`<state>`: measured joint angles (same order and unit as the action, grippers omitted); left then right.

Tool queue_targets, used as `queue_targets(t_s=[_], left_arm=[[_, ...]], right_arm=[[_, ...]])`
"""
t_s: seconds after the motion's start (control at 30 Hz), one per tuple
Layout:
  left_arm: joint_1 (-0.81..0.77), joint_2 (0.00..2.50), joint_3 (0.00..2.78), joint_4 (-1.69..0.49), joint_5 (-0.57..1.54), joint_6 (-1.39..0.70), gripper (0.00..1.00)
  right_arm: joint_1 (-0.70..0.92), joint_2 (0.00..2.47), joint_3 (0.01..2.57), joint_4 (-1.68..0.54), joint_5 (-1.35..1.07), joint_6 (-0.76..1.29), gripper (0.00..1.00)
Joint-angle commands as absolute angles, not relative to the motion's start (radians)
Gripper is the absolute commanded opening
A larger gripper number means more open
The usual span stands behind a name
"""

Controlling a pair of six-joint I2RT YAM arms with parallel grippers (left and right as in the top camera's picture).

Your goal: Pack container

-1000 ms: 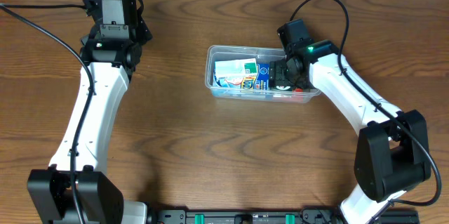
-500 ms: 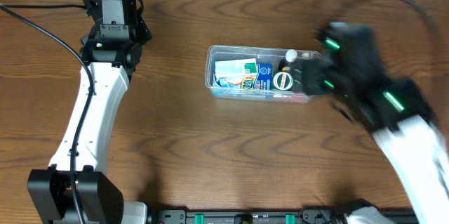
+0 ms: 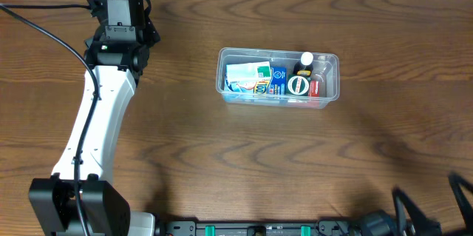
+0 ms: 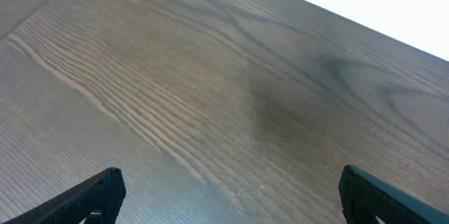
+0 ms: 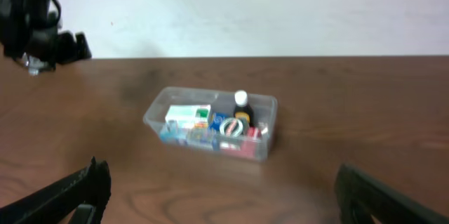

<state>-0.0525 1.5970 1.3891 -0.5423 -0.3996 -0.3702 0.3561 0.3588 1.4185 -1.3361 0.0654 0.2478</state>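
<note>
Clear container (image 3: 332,78) upright on table, packed with small items.

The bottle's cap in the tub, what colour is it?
White, on a dark bottle in the container; clearest from overhead.

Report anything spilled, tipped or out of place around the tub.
Nothing stands out. The container sits flat on the table, with the boxes and bottle all inside its walls and nothing spilled beside it.

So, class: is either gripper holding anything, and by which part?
Nothing is held. The left gripper and the right gripper are both open and empty, away from the container.
</note>
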Motion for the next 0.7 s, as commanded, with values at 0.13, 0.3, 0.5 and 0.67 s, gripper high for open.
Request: queue_targets(t_s=[0.13,0.3,0.5,0.67], left_arm=[[-0.049,1.599,1.393,-0.542,-0.411,-0.383,0.98],[-0.049,1.599,1.393,-0.542,-0.411,-0.383,0.98],[-0.049,1.599,1.393,-0.542,-0.411,-0.383,0.98],[-0.049,1.599,1.393,-0.542,-0.411,-0.383,0.98]], right_arm=[[0.36,0.193,1.411,-1.428,0.083,0.228,0.99],[0.36,0.144,1.411,-1.486,0.078,0.181,0.99],[0.36,0.113,1.411,-1.499,0.022,0.13,0.99],[0.36,0.103,1.407,-1.427,0.026,0.145,0.99]])
